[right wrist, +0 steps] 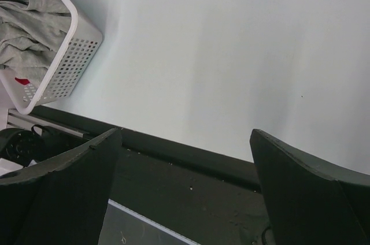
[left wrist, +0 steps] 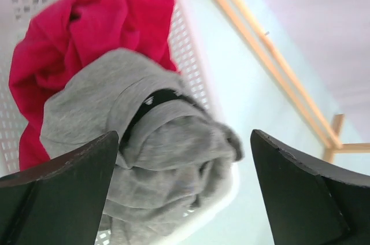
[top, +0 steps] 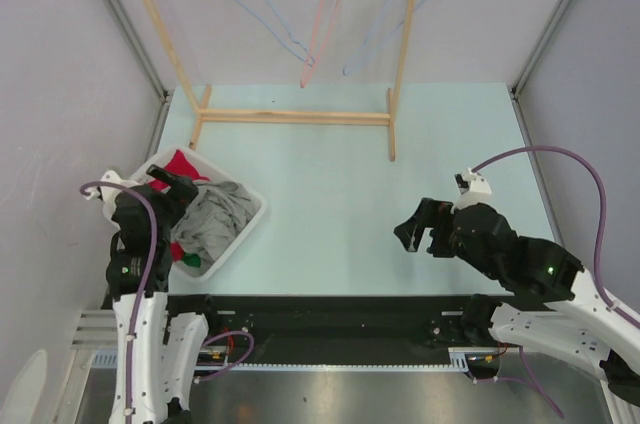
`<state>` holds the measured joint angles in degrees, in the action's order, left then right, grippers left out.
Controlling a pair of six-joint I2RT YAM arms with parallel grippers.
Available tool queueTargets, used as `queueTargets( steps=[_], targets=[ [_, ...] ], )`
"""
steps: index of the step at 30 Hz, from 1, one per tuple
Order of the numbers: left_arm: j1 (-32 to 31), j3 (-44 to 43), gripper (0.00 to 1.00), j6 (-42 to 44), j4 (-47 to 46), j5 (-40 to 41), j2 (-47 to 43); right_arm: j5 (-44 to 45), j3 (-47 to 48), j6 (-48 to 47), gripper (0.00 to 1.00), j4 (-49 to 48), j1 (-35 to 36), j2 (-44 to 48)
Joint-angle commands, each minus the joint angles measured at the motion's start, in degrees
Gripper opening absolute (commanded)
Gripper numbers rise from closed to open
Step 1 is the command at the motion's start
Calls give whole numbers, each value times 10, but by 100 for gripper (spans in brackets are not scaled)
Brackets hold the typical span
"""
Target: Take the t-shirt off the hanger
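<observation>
Grey t-shirt [top: 214, 216] atop red cloth [top: 182, 165] in white basket [right wrist: 66, 69].

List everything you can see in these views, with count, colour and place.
Blue hangers: two, bare, hanging on the rack, far side.
Pink hanger: one, bare, between the blue ones.
Wooden rack: one, pale wood, standing at the table's far edge.
Table: one, pale green.
Basket: one, white, perforated, table's near-left.
Grey t-shirt: one, crumpled in the basket.
Red garment: one, in the basket under the grey.
Green item: one, small, at the basket's near end.
Left gripper: black, open, over the basket.
Right gripper: black, open, over the bare table.
</observation>
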<state>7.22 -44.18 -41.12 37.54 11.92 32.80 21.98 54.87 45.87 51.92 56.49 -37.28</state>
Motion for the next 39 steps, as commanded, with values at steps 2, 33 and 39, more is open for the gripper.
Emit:
queueTargets(
  steps=[2, 33, 39],
  targets=[
    [4, -80, 100, 4, -1, -19, -10, -1, 3, 6, 98, -19, -2, -6],
    [-747, 329, 100, 0, -425, -73, -156, 34, -368, 226, 100, -190, -5, 338],
    [-748, 432, 100, -34, -417, -108, -337, -19, -443, 179, 99, -307, -5, 289]
  ],
)
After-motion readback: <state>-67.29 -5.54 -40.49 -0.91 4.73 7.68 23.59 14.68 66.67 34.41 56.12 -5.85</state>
